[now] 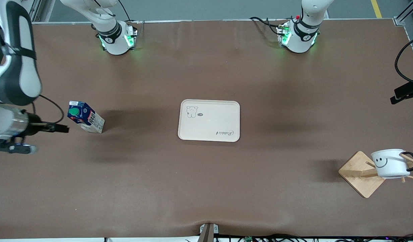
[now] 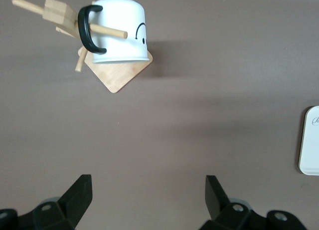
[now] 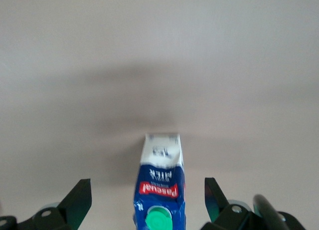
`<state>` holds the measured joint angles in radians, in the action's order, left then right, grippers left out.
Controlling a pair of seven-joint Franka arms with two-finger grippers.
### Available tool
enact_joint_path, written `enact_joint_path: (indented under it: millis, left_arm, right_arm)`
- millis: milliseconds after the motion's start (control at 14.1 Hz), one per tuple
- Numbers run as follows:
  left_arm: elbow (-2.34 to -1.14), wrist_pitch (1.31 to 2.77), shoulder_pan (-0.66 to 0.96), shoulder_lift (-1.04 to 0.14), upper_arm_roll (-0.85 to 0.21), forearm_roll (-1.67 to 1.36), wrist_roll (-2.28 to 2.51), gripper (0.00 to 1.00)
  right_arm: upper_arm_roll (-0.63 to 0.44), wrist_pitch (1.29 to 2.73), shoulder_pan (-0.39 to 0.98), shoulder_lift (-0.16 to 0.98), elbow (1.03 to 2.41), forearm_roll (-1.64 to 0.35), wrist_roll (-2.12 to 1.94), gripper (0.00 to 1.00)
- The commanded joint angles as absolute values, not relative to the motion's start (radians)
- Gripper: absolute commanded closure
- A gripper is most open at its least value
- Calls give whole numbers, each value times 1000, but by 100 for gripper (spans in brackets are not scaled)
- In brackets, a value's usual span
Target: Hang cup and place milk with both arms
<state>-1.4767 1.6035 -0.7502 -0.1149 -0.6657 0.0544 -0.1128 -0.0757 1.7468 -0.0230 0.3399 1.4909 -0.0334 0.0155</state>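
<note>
The white cup with its black smiley hangs by its black handle on a peg of the wooden rack at the left arm's end of the table; it also shows in the left wrist view. My left gripper is open and empty over bare table, apart from the rack; it shows at the front view's edge. The milk stands on the table at the right arm's end. My right gripper is open, its fingers pointing at the milk but just short of it; it also shows in the front view.
A cream tray with a small bear drawing lies flat at the table's middle; its edge shows in the left wrist view. The brown table top runs bare between tray, milk and rack.
</note>
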Motion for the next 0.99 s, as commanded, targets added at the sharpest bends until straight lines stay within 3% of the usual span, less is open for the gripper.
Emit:
enact_joint_path:
  millis: [0,212,354,496,637,920]
  left_arm:
    - [-1447,1598,-756,-109,-680,72,-106,0]
    - [-1443,1598,-752,-104,-692,77,-101,0]
    - [-1447,1598,-708,-80,-698,97,-97,0]
    - [-1451,1579,-561,-55,-584,117,-75,0]
    - [-1459,1523,-426,-35,-462,112,-51,0]
    - [-1500,1514,-221,3,-284,101,-43,0]
  right_arm:
    - [-63,1805,-11,429,1257,-38,25,0]
    - [-66,2174,3,472,1178,-20,18,0]
    - [-67,2230,-14,460,1193,-37,23,0]
    - [-66,2086,-12,436,1186,-29,29,0]
    - [-63,1843,-6,391,1184,-26,32,0]
    - [-60,1515,29,246,1207,-25,29,0]
